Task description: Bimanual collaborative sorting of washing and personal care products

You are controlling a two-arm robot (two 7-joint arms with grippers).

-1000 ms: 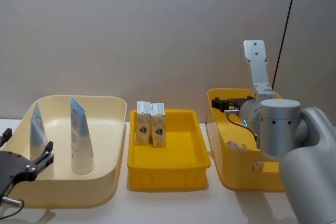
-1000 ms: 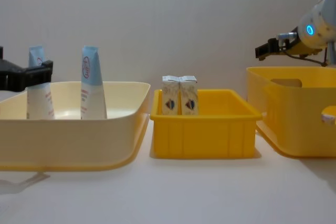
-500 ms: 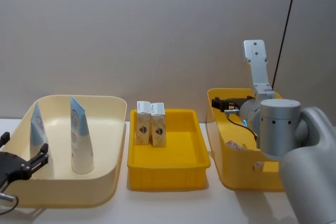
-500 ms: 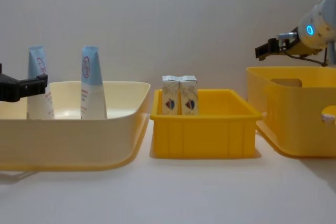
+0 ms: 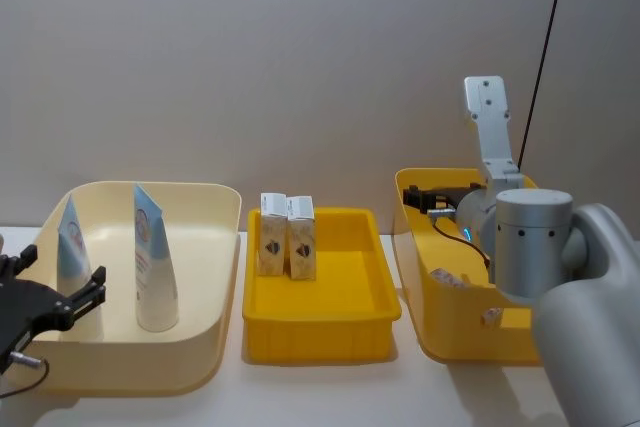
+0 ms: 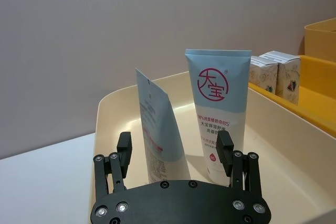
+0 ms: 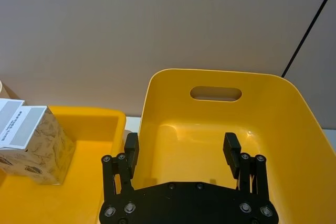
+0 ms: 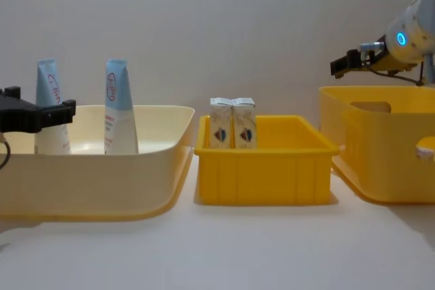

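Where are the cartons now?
Head view: the cartons stand side by side in the far left corner of the middle yellow bin, beside the cream bin.

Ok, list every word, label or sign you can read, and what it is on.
"大宝" in a red ring: on one tube.
Lines under it: too small to read.
Print on the other tube: too small.
Print on the cartons: unreadable.
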